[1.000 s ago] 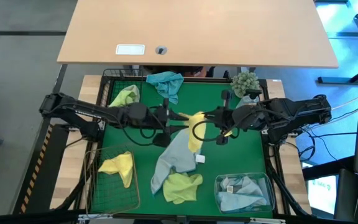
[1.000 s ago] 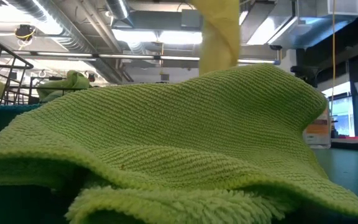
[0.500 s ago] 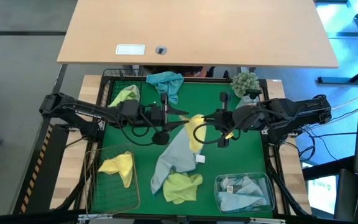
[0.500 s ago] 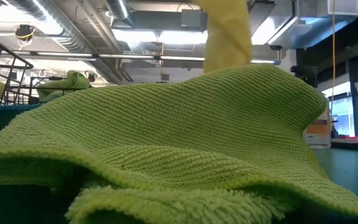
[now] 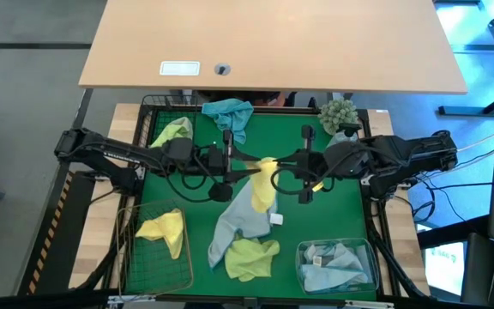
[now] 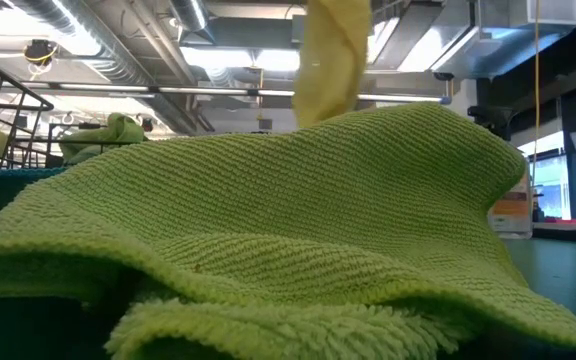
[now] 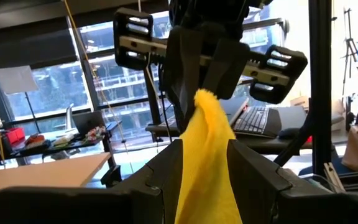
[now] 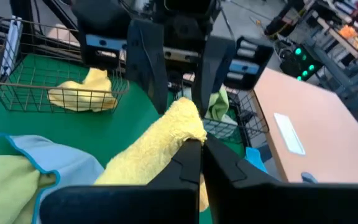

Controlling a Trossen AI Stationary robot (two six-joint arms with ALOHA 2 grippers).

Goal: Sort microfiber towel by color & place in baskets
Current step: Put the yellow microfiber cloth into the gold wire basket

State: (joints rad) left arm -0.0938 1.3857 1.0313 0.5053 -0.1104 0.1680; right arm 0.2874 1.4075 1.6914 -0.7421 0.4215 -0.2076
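Two grippers meet mid-table: right gripper [image 8: 196, 140] clenched on yellow towel [image 5: 266, 182], left gripper [image 7: 205, 149] spread around it. I'd say a mistimed release drops it.

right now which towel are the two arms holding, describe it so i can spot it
On the green mat, look at the centre where both arms meet. The yellow towel hangs there, pinched by the right pincer, with the left pincer open around it. It alone is off the mat; the others lie flat or in baskets.
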